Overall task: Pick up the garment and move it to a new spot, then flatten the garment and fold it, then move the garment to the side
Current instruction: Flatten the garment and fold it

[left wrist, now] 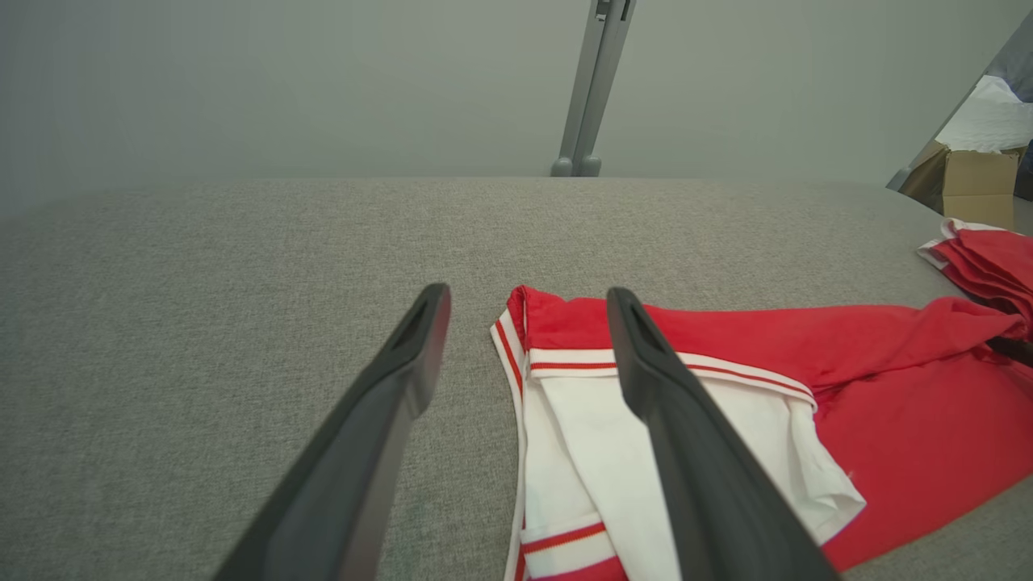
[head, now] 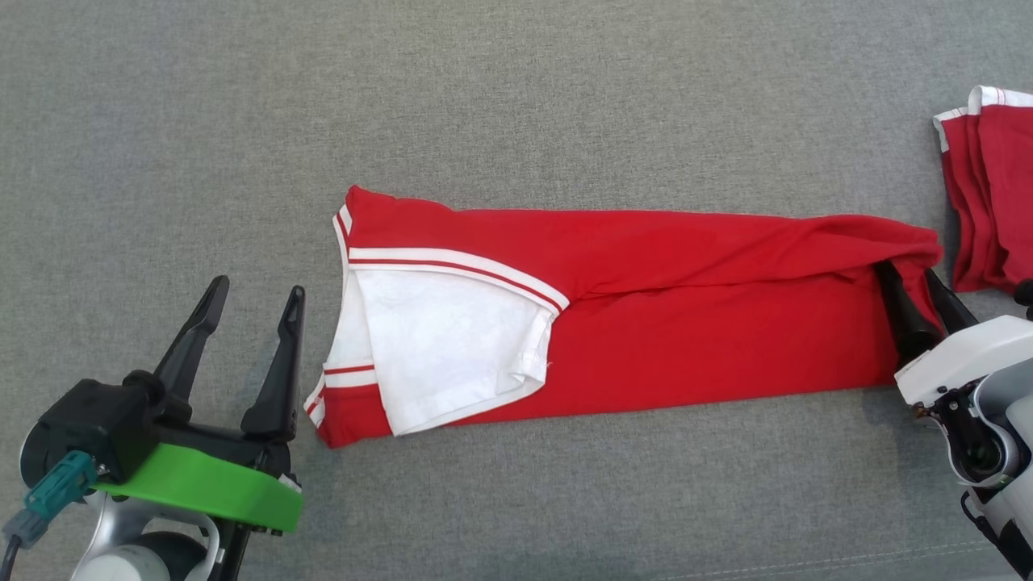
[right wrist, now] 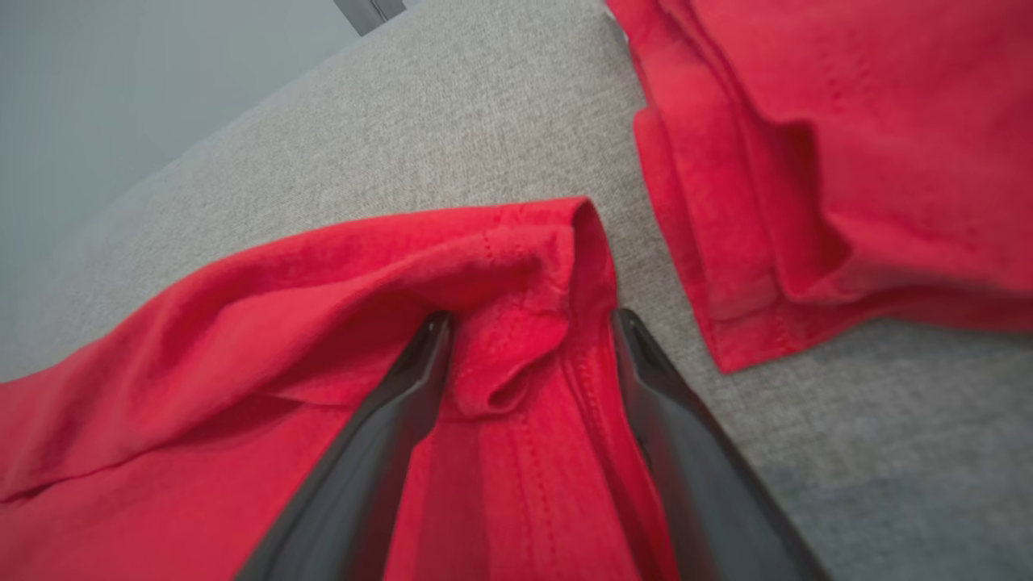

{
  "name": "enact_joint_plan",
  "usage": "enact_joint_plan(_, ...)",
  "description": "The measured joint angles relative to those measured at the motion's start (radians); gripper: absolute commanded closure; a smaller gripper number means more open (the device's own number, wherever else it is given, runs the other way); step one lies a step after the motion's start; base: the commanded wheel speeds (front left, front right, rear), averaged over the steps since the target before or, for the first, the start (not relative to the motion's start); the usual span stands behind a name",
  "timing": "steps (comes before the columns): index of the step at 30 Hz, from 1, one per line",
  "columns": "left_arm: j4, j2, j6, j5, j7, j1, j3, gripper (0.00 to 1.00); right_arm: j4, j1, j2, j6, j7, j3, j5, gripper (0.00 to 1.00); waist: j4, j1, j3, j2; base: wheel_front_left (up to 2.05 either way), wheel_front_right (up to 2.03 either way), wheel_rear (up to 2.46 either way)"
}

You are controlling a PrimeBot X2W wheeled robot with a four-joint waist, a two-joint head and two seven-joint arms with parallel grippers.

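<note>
The garment [head: 646,323] is a red shirt with white sleeves and striped trim, folded into a long band across the grey cloth surface [head: 516,97]. My left gripper [head: 257,287] stands open just left of the collar end, touching nothing; in the left wrist view its fingers [left wrist: 526,294] frame that white-trimmed end [left wrist: 581,420]. My right gripper [head: 908,274] is at the garment's right end with its tips tucked under a raised fold. The right wrist view shows these jaws [right wrist: 533,319] spread wide astride a bunched red hem [right wrist: 516,355], not pinching it.
A second folded red garment [head: 989,186] lies at the far right, a narrow strip of grey away from the hem [right wrist: 847,145]. Beyond the surface's far edge stand a grey post [left wrist: 593,89] and a cardboard box [left wrist: 976,186].
</note>
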Motion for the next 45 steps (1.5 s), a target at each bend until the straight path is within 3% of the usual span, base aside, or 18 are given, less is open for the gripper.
enact_joint_plan(7, 0.0, -0.002, 0.006, 0.0, -0.012, 0.0, 0.018, 0.0, 0.013, -0.013, -0.007, 0.026, 0.028, 0.007, 0.002, 0.0, -0.01, 0.0, 0.001, 0.0, 0.0, 0.0, 0.0)
enact_joint_plan(27, 0.012, -0.003, 0.002, 0.0, -0.02, -0.003, -0.008, 0.0, 0.035, -0.031, -0.029, 0.062, 0.111, 0.02, 0.046, 0.01, -0.023, 0.0, 0.012, 0.0, 0.0, 0.0, 0.0)
enact_joint_plan(29, 0.019, -0.003, 0.002, 0.0, -0.02, -0.003, -0.008, 0.0, 0.038, -0.035, -0.031, 0.062, 0.128, 0.027, 0.054, 0.25, -0.018, 0.0, 0.009, 0.0, 0.0, 0.0, 0.0)
enact_joint_plan(30, 0.022, -0.003, 0.002, 0.0, -0.02, -0.003, -0.008, 0.0, 0.04, -0.037, -0.036, 0.062, 0.139, 0.032, 0.054, 0.47, -0.015, 0.0, 0.007, 0.0, 0.0, 0.0, 0.0)
enact_joint_plan(32, 0.03, -0.004, 0.002, 0.0, -0.022, -0.003, -0.008, 0.0, 0.044, -0.04, -0.044, 0.07, 0.162, 0.037, 0.065, 0.77, -0.01, 0.0, 0.004, 0.0, 0.0, 0.0, 0.0)
enact_joint_plan(34, 0.034, -0.005, 0.003, 0.0, -0.03, -0.003, -0.005, 0.0, 0.045, -0.041, -0.043, 0.073, 0.177, 0.045, 0.073, 1.0, -0.006, 0.0, -0.001, 0.0, 0.0, 0.0, 0.0)
enact_joint_plan(45, 0.098, -0.02, 0.006, -0.001, -0.069, -0.003, 0.035, 0.0, 0.015, -0.046, -0.025, 0.088, 0.234, 0.07, 0.096, 1.0, 0.0, 0.0, -0.044, 0.0, 0.0, 0.0, 0.0)
